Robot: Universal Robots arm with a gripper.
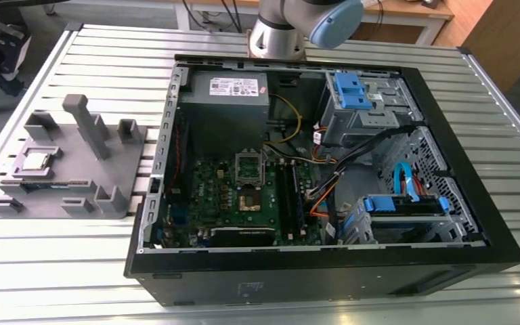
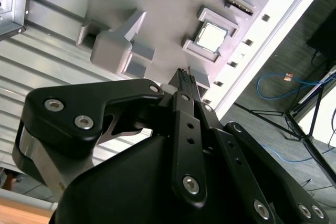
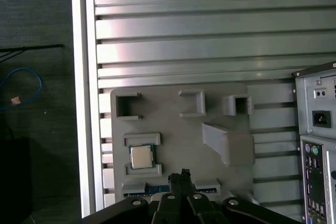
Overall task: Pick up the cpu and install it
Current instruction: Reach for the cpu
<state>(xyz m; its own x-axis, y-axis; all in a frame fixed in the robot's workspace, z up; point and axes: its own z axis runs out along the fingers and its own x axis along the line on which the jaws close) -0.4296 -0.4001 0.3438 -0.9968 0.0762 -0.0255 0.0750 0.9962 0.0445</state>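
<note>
**Position of the part.** The small flat square cpu with a pale silvery-grey metal top (image 1: 34,161) lies flat, metal face up, in a square framed pocket of the grey moulded plastic holder (image 1: 106,179). The holder rests on the slatted aluminium worktop (image 1: 269,298) at the exterior view's left, just beside the open black computer case (image 1: 459,223). The cpu is well apart from the green circuit board (image 1: 214,196) that lies flat on the floor of the case.

**Neighbouring items.** A long thin green-and-blue memory stick (image 3: 155,188) sits on edge in a slot of the holder, just beside the cpu pocket. Several upright grey posts and empty brackets stand elsewhere on the holder. Beyond the worktop edge nearest the holder, a blue cable (image 3: 23,85) lies on the dark floor.

**State of the tool.** In both wrist views the black metal fingers (image 2: 184,85) (image 3: 181,181) are drawn together, with their tips meeting and nothing held between them. They point down toward the holder. In the first wrist view the tips appear over the memory stick slot, near the cpu (image 3: 140,157) but not touching it (their height above the holder cannot be judged). In the second wrist view the cpu (image 2: 211,36) is likewise uncovered and clear of the tips.

**Arm.** In the exterior view a pale grey arm joint with a blue cap (image 1: 300,24) shows at the far side of the case.
</note>
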